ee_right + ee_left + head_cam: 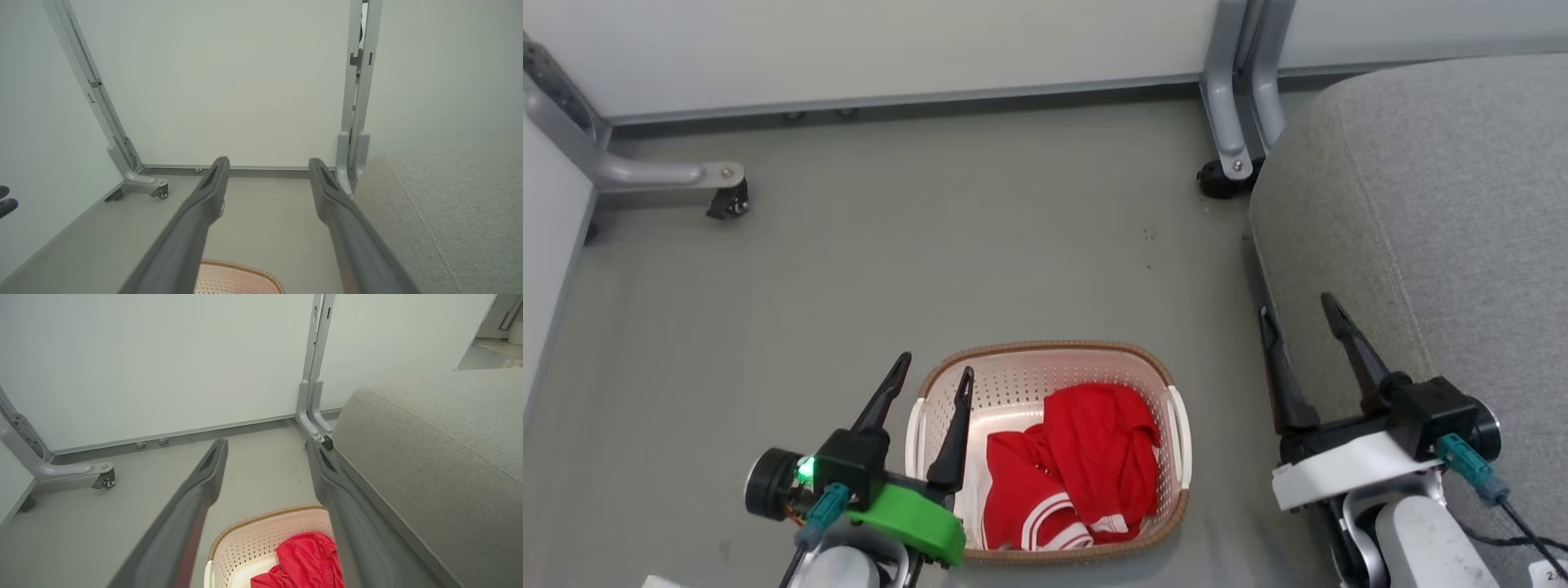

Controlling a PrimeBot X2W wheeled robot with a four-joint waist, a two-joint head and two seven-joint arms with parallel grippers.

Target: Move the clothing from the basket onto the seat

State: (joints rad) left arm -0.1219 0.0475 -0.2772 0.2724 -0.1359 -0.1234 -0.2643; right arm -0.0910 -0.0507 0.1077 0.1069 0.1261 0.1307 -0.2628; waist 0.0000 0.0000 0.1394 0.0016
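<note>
Noted large grey woven-fabric upholstered seat (1421, 204) at right of head view, with no red fabric on the visible part. Found cream-white oval perforated plastic basket with brown woven-look rim (1045, 349) on the grey floor (931, 245), just left of the seat. Logged soft red clothing with white striped trim (1094, 441) bunched inside the basket, toward its right and near side; could not tell individual garments apart. Recorded left gripper (936, 364) above the basket's left rim, fingers spread wide, holding nothing. Recorded right gripper (1295, 305) likewise spread and empty, over the seat's left edge. Judged step as pre-grasp, nothing yet transferred. Judged next move to call for shifting the left gripper rightward, lowering into the heap, and pinching a raised fold.
</note>
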